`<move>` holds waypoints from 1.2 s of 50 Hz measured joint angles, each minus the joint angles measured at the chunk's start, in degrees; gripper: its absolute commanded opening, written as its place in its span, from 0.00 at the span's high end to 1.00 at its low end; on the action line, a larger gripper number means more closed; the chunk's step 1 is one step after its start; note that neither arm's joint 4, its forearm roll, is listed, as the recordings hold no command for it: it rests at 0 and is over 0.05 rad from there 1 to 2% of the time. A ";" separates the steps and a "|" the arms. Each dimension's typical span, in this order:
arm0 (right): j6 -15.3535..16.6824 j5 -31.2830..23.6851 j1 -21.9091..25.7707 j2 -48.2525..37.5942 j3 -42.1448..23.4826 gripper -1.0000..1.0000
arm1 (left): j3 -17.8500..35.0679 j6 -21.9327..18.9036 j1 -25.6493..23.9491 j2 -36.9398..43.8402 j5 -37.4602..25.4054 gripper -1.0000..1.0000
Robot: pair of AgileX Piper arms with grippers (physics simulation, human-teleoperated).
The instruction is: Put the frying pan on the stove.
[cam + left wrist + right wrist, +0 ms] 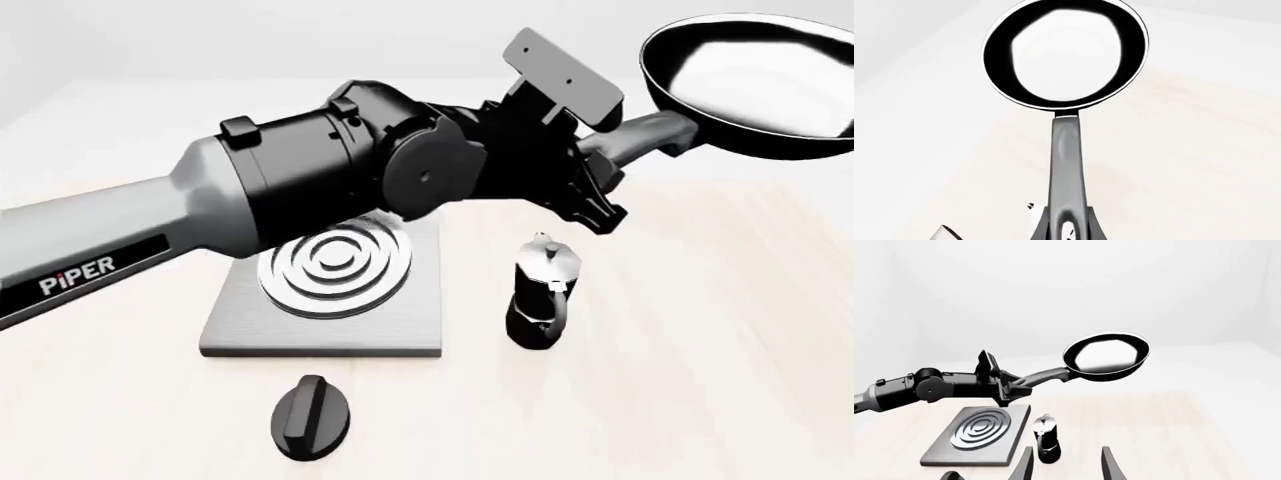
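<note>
The pan [754,85] hangs in the air, well above and to the right of the stove [327,285], my left claw [601,175] clamped on its handle end. My right claw [1066,465] waits open. Swinging low toward the stove, the pan could topple the moka pot [541,292] standing just beside it.

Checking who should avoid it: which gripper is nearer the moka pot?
Left. The right gripper hangs open well away from the moka pot. The left gripper is raised above it, shut on the frying pan handle.
</note>
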State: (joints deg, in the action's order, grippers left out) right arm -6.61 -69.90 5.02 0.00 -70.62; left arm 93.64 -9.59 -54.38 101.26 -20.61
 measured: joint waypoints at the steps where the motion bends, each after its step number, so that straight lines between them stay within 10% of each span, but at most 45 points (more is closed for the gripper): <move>1: 0.05 0.00 0.01 0.00 -0.01 0.00 | -0.46 -0.05 0.25 -0.51 0.03 1.00; 60: 0.96 0.00 0.40 0.00 -0.23 0.00 | -28.25 0.34 14.47 -26.49 3.13 1.00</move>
State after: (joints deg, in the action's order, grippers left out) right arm -5.65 -69.90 5.42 0.00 -70.85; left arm 65.38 -9.25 -39.91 74.77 -17.48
